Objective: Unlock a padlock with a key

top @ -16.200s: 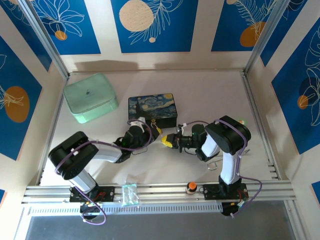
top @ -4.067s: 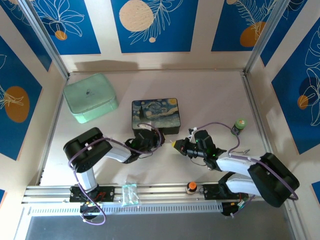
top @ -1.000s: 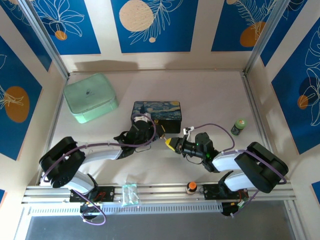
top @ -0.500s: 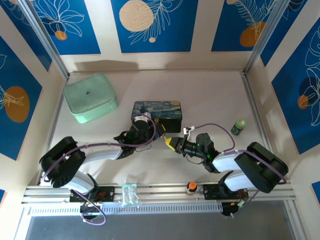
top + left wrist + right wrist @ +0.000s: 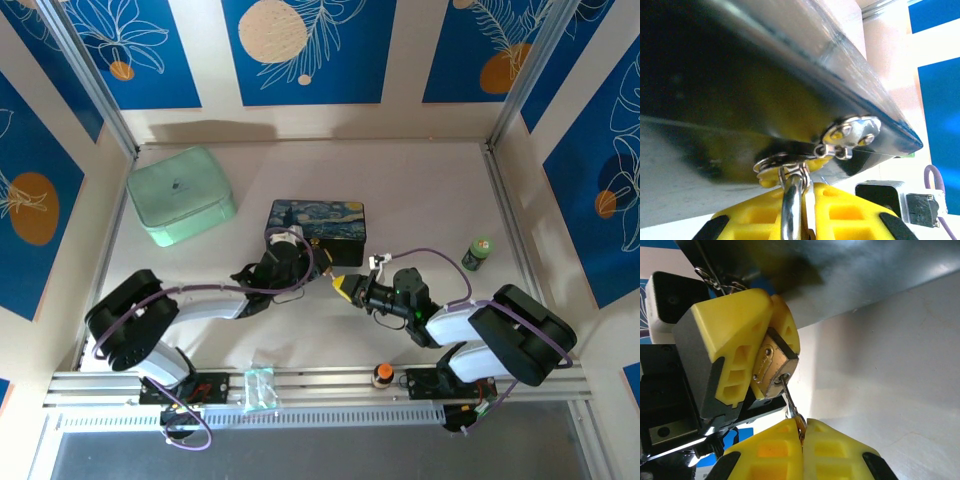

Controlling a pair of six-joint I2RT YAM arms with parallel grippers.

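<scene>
Left claw [image 5: 799, 200] pinches the padlock [image 5: 771, 365] at frame centre-left. Right claw [image 5: 802, 427], bottom centre, pinches the key [image 5: 790, 399]; its tip sits in the keyhole.

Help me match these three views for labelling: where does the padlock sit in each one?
Top external: the padlock is a speck just in front of the starry-night tin, centre of the picture.
Left wrist: its silver shackle stands at bottom centre.
Right wrist: its brass body is left of centre, with the key in its keyhole.
Shared landmark: the left gripper's yellow fingers clamped on it.
</scene>
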